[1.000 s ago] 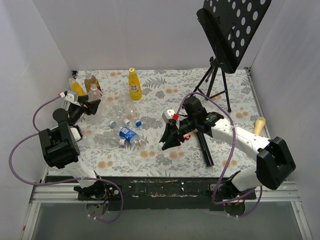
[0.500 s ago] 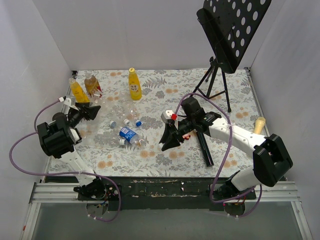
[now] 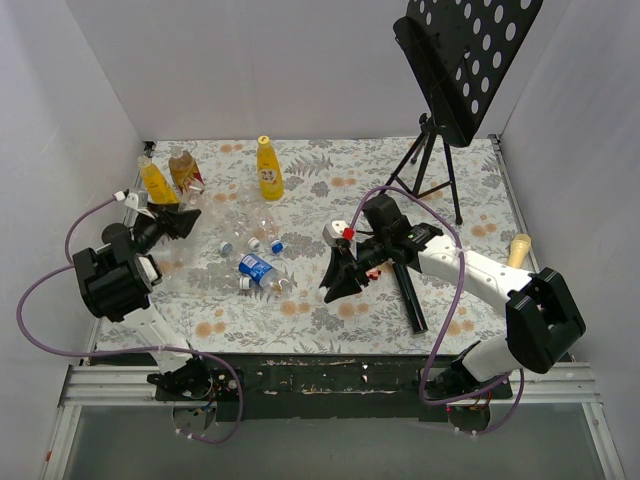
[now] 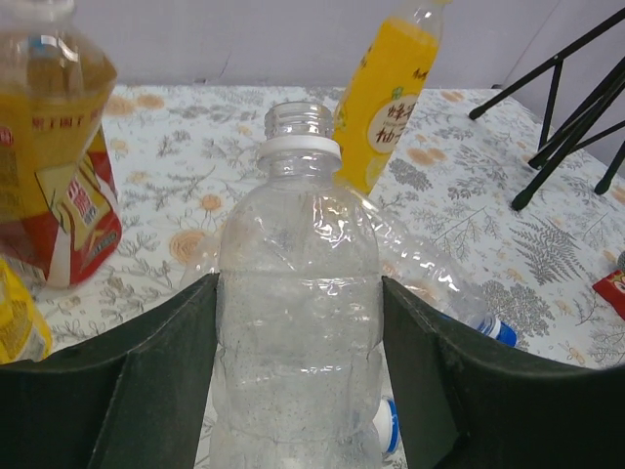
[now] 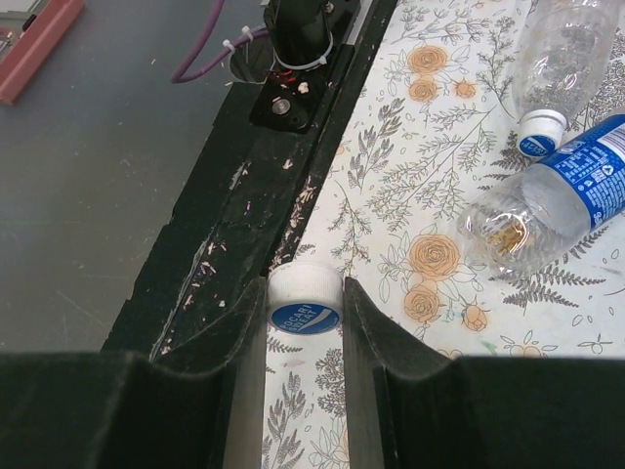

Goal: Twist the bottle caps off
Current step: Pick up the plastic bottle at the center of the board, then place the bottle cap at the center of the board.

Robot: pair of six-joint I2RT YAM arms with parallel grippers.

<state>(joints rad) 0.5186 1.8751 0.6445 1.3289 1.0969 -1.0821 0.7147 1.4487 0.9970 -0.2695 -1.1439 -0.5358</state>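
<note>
Since a second ago the white-and-blue cap (image 5: 305, 298) has barely shifted, pinched between the right fingers (image 5: 391, 366) near the middle of the surface (image 3: 320, 165). Meanwhile the left arm's elbow has swung back toward the wall, and the left fingers (image 4: 146, 381) have drawn the upright clear bottle (image 4: 298, 322) slightly nearer, clamping its sides; its neck is uncapped. A brown bottle (image 4: 54, 166) and a yellow bottle (image 4: 386, 93) stand behind it, and a blue-labelled bottle (image 5: 586, 181) lies between the arms

Floral table (image 3: 330, 170) w/ bottles (image 3: 257, 268), mic (image 3: 411, 297), music stand (image 3: 432, 160).
</note>
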